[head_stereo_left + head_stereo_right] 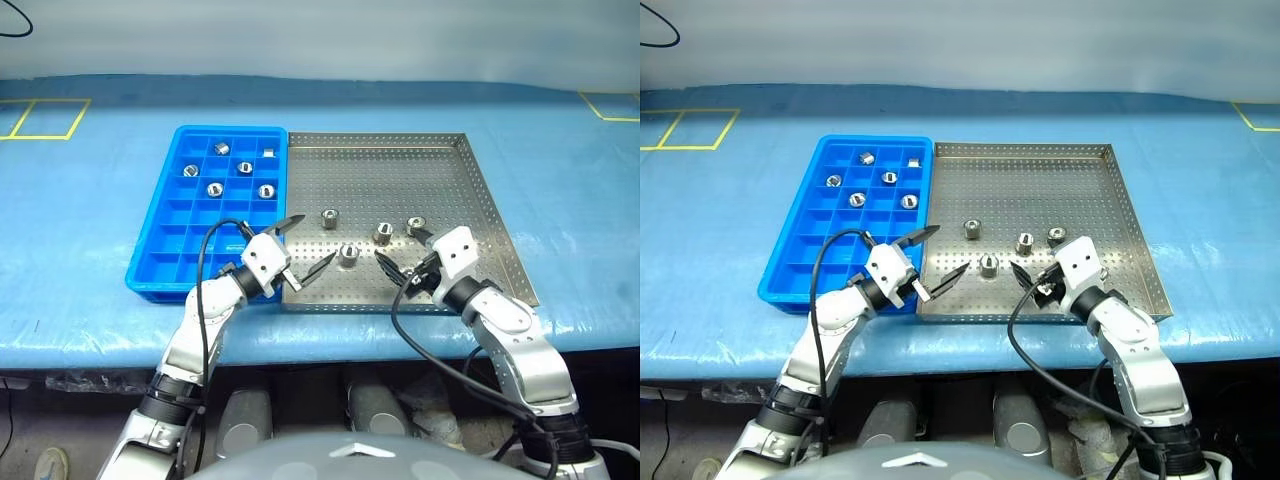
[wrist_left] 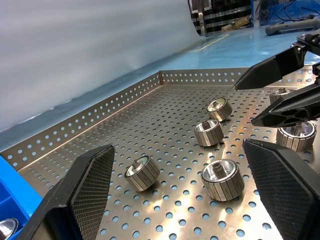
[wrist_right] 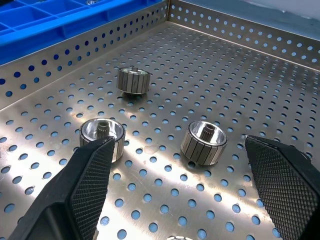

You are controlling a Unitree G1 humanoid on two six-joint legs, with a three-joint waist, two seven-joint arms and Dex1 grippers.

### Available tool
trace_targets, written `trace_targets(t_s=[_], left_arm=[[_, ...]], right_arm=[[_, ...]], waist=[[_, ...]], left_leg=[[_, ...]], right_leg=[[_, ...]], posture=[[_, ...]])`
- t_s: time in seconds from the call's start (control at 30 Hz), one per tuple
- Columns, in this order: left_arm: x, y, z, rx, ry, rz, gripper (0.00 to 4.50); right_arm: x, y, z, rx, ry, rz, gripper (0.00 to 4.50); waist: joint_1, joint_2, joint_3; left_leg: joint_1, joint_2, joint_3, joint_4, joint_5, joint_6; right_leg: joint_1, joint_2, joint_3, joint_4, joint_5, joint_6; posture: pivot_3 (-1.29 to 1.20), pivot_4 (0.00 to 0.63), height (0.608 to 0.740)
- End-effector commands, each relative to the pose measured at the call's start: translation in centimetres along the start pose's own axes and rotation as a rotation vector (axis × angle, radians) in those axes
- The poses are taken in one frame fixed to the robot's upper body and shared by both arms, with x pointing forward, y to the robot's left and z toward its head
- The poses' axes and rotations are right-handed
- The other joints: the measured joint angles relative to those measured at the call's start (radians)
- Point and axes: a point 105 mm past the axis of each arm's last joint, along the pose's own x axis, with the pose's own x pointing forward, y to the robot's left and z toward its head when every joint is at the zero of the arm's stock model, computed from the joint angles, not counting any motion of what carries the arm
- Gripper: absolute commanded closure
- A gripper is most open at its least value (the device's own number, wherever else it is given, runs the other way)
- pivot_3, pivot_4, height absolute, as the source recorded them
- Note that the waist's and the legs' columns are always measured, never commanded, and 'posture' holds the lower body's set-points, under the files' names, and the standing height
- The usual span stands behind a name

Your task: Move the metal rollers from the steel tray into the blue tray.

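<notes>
— Progress so far?

— Judging by the count, about half. The steel tray (image 1: 400, 170), biggest thing on the table, has six metal rollers (image 1: 349, 254) loose on its perforated floor, all toward its near edge.

— And the blue tray (image 1: 165, 240)?

— Touching the steel one's left rim. Six rollers sit in compartments at its far end, one apiece; the near compartments are empty.

— The claws?

— Left gripper (image 1: 297, 254) and right gripper (image 1: 402, 261) both gape wide, holding nothing, flanking the nearest roller.
</notes>
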Motion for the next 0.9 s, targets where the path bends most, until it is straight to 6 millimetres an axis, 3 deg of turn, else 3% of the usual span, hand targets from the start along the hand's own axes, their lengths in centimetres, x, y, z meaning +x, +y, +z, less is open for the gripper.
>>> trace_targets(t_s=[0.03,0.67,0.9], left_arm=[[0.4,-0.1,0.8,0.007,-0.031,-0.013,0.00],[0.6,-0.2,0.6,0.006,-0.015,-0.018,0.00],[2.7,-0.9,-0.2,-0.029,0.077,0.009,0.00]], right_arm=[[-0.3,0.0,1.4,-0.029,-0.046,-0.001,0.15],[-0.3,0.0,1.4,-0.031,-0.047,-0.010,0.15],[-0.2,-0.3,1.5,-0.021,-0.053,-0.032,0.15]], waist=[[-0.002,0.000,0.000],[-0.008,0.000,0.000],[-0.008,0.000,0.000]], left_leg=[[0.000,0.000,0.000,0.000,0.000,0.000],[0.000,0.000,0.000,0.000,0.000,0.000],[0.000,0.000,0.000,0.001,0.000,0.000]], right_leg=[[0.000,0.000,0.000,0.000,0.000,0.000],[0.000,0.000,0.000,0.000,0.000,0.000],[0.000,0.000,0.000,0.000,0.000,0.001]], posture=[[-0.12,0.150,0.740],[-0.12,0.150,0.740],[-0.13,0.150,0.740]])
